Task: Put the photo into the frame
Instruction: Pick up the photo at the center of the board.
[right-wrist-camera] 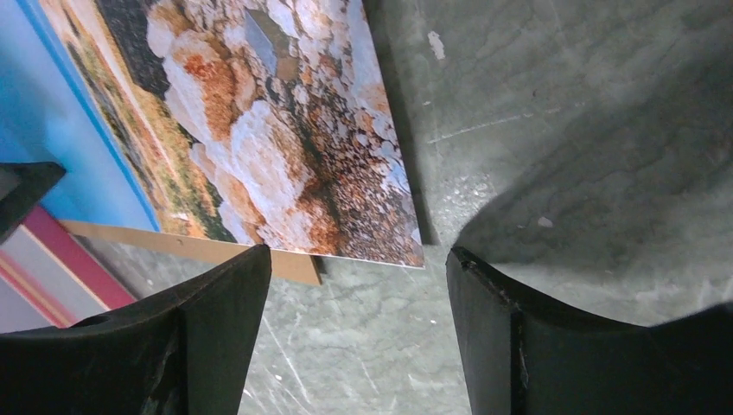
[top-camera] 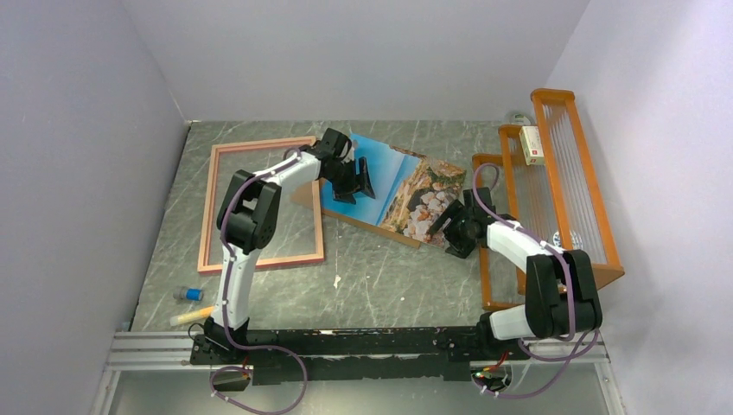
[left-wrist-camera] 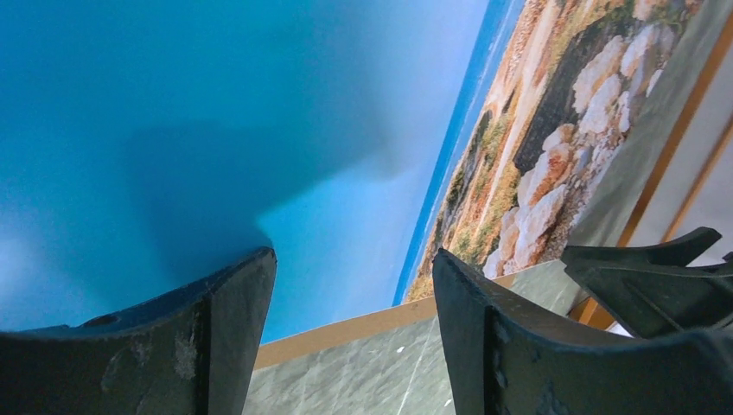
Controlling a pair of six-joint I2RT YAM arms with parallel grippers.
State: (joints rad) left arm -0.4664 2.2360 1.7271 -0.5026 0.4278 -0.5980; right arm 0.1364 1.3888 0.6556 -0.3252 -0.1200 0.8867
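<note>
Top external: photo (top-camera: pixel 393 177) face up on brown board (left-wrist-camera: pixel 346 333), beside frame (top-camera: pixel 208 207). Left gripper (top-camera: pixel 356 183) and right gripper (top-camera: pixel 449 232) over photo ends, both spread wide, holding nothing.

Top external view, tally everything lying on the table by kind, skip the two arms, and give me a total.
Picture frames: 1, the frame
Photos: 1, the photo
Backing boards: 1, brown backing board under the photo
Racks: 1, orange wire rack
Boxes: 1, small box on the rack
Small loose items: 2, blue-capped item, yellowish stick
Total: 7
</note>
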